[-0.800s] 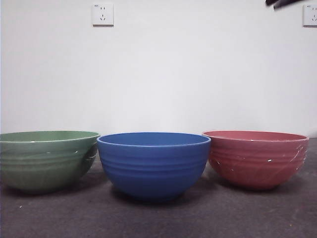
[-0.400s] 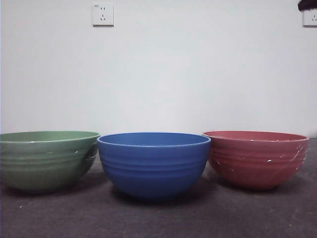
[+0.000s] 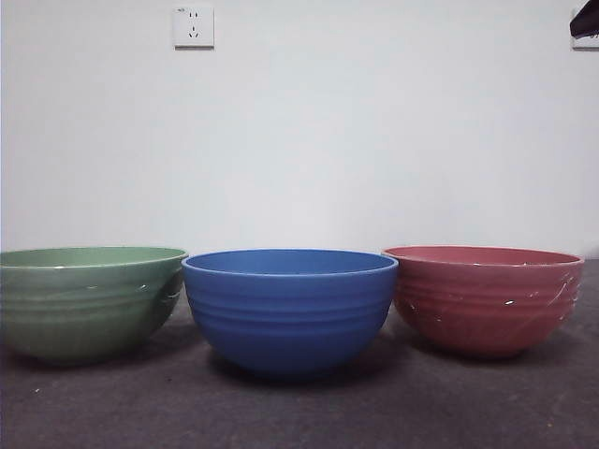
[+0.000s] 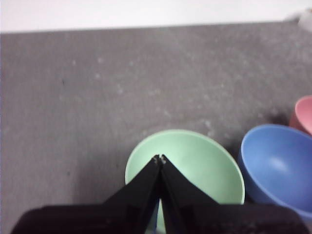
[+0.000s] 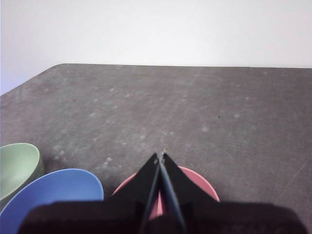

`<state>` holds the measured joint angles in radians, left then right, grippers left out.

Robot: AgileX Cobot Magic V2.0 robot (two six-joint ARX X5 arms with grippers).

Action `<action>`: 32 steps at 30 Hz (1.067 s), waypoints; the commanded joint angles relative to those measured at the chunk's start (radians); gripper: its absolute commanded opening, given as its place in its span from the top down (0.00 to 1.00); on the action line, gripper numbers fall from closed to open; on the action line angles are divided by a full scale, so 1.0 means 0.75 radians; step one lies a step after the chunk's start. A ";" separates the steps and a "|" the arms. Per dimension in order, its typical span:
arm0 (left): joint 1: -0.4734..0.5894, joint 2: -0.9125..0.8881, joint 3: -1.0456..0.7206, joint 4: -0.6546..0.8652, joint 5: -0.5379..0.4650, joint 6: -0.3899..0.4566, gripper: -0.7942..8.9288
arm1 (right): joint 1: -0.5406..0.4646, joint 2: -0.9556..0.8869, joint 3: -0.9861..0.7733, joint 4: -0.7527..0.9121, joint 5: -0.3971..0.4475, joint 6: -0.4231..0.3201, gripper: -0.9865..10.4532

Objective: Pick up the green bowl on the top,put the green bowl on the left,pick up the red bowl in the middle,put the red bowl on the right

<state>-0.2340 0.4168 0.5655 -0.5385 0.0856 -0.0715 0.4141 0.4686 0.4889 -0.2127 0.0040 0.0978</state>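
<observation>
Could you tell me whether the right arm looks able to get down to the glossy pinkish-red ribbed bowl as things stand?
Probably yes: the right gripper, jaws shut, hangs above the glossy pinkish-red ribbed bowl, whose open top is uncovered. It would need to open first.

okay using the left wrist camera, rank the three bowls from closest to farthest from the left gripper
1. The green bowl: directly below the shut left gripper, nearest.
2. The blue bowl: beside the green one, in the middle of the row.
3. The red bowl: beyond the blue one at the row's far end, only its edge in view.
</observation>
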 commanded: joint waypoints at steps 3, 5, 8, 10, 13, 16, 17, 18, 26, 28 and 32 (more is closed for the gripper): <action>-0.003 0.004 -0.003 -0.063 -0.004 -0.009 0.92 | 0.001 -0.002 -0.006 -0.014 0.005 0.016 0.93; -0.003 0.006 -0.003 -0.070 -0.003 -0.009 0.92 | 0.001 -0.002 -0.006 -0.014 0.004 0.016 0.93; -0.003 0.005 -0.003 -0.078 -0.004 -0.009 0.92 | 0.001 0.001 -0.006 -0.015 0.004 0.016 0.93; -0.003 0.005 -0.003 -0.078 -0.004 -0.009 0.92 | 0.001 0.004 -0.006 -0.017 0.004 0.016 0.93; 0.001 -0.104 -0.003 -0.138 -0.049 0.033 0.92 | 0.001 0.003 -0.006 -0.022 0.003 0.016 0.93; 0.097 -0.320 -0.058 -0.075 -0.044 0.027 0.92 | 0.001 0.004 -0.006 -0.036 0.005 0.016 0.93; 0.141 -0.385 -0.113 0.019 -0.045 0.027 0.92 | 0.001 0.004 -0.006 -0.040 0.005 0.016 0.93; 0.185 -0.438 -0.179 0.114 -0.045 0.027 0.92 | 0.001 0.004 -0.006 -0.040 0.004 0.016 0.93; 0.317 -0.553 -0.631 0.448 -0.044 0.027 0.92 | 0.001 0.004 -0.006 -0.043 0.004 0.016 0.93; 0.319 -0.553 -0.689 0.479 -0.044 0.027 0.92 | 0.001 0.004 -0.006 -0.043 0.004 0.016 0.93; 0.322 -0.553 -0.746 0.463 -0.037 0.021 0.92 | 0.001 0.004 -0.006 -0.043 0.004 0.016 0.93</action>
<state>0.0029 0.0071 0.0231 -0.1932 0.0555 -0.0628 0.4141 0.4721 0.4889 -0.2470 0.0040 0.1009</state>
